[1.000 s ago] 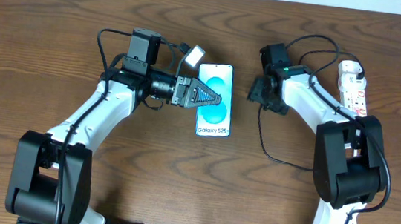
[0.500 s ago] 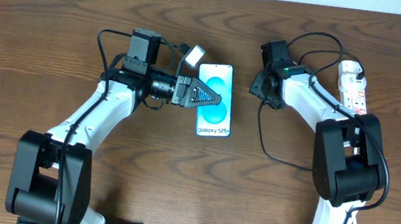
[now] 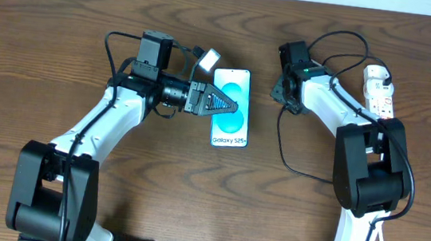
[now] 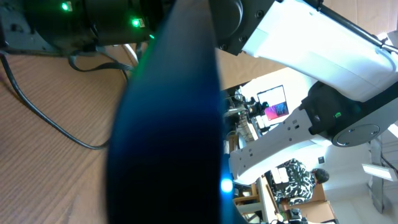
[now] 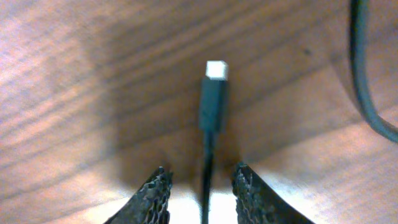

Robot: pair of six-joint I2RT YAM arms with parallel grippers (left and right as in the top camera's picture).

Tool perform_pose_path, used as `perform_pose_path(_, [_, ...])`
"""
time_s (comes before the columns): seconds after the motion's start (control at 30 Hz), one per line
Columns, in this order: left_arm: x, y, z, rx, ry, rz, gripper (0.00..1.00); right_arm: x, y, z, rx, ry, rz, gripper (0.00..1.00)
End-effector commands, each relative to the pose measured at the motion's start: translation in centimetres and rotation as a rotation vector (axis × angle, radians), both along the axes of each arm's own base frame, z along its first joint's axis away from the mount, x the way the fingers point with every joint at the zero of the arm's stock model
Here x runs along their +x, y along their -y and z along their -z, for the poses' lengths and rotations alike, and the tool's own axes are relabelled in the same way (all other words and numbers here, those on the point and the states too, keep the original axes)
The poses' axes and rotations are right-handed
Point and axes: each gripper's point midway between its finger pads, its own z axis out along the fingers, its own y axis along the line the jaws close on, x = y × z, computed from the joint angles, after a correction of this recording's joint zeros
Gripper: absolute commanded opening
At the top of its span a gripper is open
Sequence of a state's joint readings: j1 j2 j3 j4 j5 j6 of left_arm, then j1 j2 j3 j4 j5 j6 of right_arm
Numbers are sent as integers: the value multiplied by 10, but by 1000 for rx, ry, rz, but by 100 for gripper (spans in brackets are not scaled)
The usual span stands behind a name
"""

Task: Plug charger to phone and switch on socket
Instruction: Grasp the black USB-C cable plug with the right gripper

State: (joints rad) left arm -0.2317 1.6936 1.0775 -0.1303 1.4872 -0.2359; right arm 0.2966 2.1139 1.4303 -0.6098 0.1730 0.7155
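Note:
The phone is held flat above the table, its light-blue screen up with "Galaxy S25+" at its near end. My left gripper reaches across it from the left, turned on its side and shut on the phone. In the left wrist view the phone is a dark blurred band. The charger's thin black cable runs along the table toward my right gripper. In the right wrist view its small plug tip lies on the wood, and the open jaws straddle the cable without touching it. The white socket strip lies at the far right.
The right arm's white links stretch between the strip and the phone. Another dark cable stretch curves at the right of the right wrist view. Black cable loops rise behind the right arm.
My right gripper has shifted a little toward the back of the table. The left arm and the phone have not moved.

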Motion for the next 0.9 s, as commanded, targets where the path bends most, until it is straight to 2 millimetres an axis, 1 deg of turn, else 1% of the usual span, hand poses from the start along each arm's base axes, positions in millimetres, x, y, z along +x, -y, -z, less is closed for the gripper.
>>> perform_pose_path(0.0, [-2, 0, -17, -37, 36, 24, 8, -54, 6, 59, -10, -234, -9, 34])
perform_pose_path(0.07, [-2, 0, -17, -36, 36, 24, 8, -57, 7, 60, -14, -248, -8, 35])
perform_pose_path(0.17, [-2, 0, -17, -37, 36, 24, 8, -56, 7, 60, -16, -246, -19, 31])
perform_pose_path(0.3, [-2, 0, -17, -37, 36, 24, 7, -52, 6, 59, -11, -230, -20, 19])
perform_pose_path(0.33, [-2, 0, -17, -37, 36, 24, 8, -51, 5, 59, -10, -226, -20, 18])
perform_pose_path(0.37, [-2, 0, -17, -36, 31, 24, 7, -51, 5, 59, -9, -223, -20, 14])
perform_pose_path(0.43, [-2, 0, -17, -34, 19, 23, 7, -51, 5, 59, -8, -224, -20, 3])
perform_pose_path(0.47, [-2, 0, -17, -33, 9, 21, 8, -51, 5, 59, -9, -225, -20, 1])
perform_pose_path(0.63, [-2, 0, -17, -29, -12, 20, 7, -52, 6, 59, -13, -229, -33, 1])
perform_pose_path(0.77, [-2, 0, -17, -26, -32, 18, 7, -53, 5, 60, -17, -237, -75, 1])
perform_pose_path(0.8, [-1, 0, -16, -18, -49, 10, 7, -54, 2, 60, -5, -244, -100, 1])
perform_pose_path(0.83, [5, 0, -11, 20, -97, -28, 8, -57, -6, 60, 33, -260, -162, 1])
perform_pose_path(0.87, [8, 0, -7, 40, -125, -51, 8, -57, -10, 58, 55, -264, -186, 1])
